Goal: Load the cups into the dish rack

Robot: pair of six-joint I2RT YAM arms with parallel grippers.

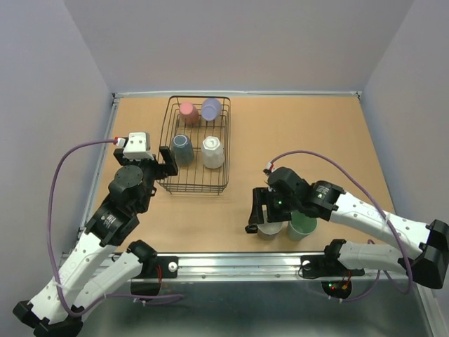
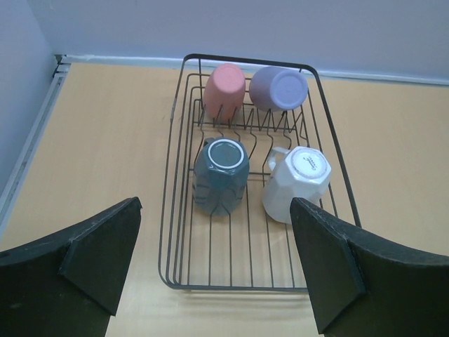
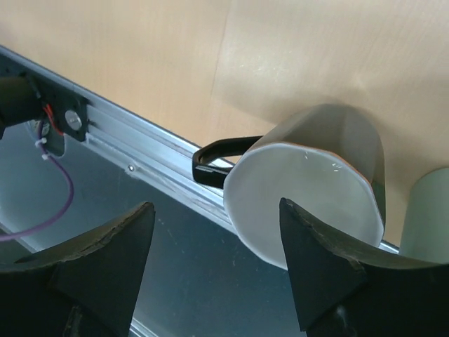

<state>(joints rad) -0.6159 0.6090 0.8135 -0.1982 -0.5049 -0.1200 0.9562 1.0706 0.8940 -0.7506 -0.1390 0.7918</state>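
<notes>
Top external view gives me the dish rack point(image 1: 195, 184) on the far left part of the table point(image 1: 302, 133), with four mugs in it. In the back row the pink mug point(image 1: 188, 111) and the lavender mug point(image 1: 210, 109) lean side by side on the divider wires, bases showing. In front of them the grey-blue mug point(image 1: 182, 149) and the white mug point(image 1: 213, 152) stand upside down, apart from each other.

My left gripper point(image 2: 214, 205) hangs at the rack's near left corner, jaws spread wide with nothing between them.

Over on the right, two mugs stand upright close to the table's near edge, just beside each other: the black-handled mug point(image 1: 269, 229) and the mint green mug point(image 1: 302, 225). My right gripper point(image 3: 214, 207) sits low over the black-handled one, jaws apart. On the right wrist view its cream inside faces the camera, its handle point(image 3: 217, 158) points toward the metal rail point(image 3: 140, 151), and one finger point(image 3: 316, 267) overlaps the rim. I cannot tell whether that finger touches it; the other finger point(image 3: 105, 260) is clear of the mug.
</notes>
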